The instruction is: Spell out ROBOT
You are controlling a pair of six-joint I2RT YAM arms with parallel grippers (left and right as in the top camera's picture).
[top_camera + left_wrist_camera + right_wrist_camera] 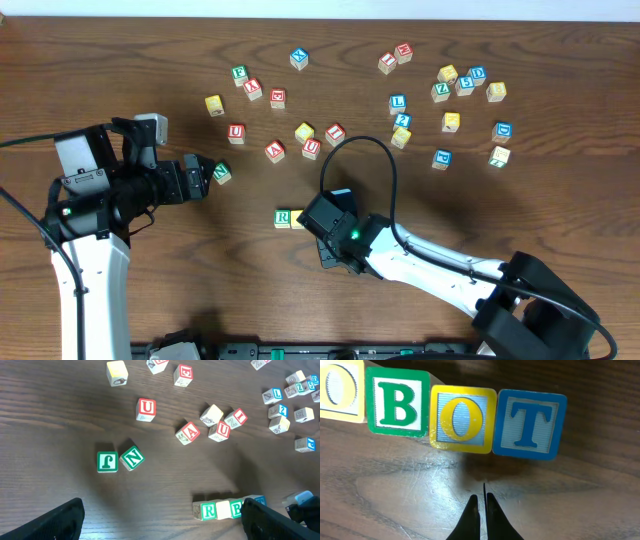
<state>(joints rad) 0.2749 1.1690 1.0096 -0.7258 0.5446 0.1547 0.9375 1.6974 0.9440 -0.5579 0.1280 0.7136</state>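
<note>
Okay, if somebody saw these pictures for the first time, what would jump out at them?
The neat row of letter cubes at mid-table: the right wrist view shows green B, yellow O and blue T side by side, the shut right gripper just in front. Then the open left gripper near a green N cube, and loose cubes scattered along the far side.

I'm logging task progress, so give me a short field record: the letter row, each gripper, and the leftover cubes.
row: green R cube, first yellow O cube, green B cube, second yellow O cube, blue T cube, side by side in one line
spelling: reads ROBOT, looks complete
right gripper: shut, empty, just short of the row, not touching it
left gripper: open, empty, near the green N cube
leftover cubes: scattered, away from the row
</note>
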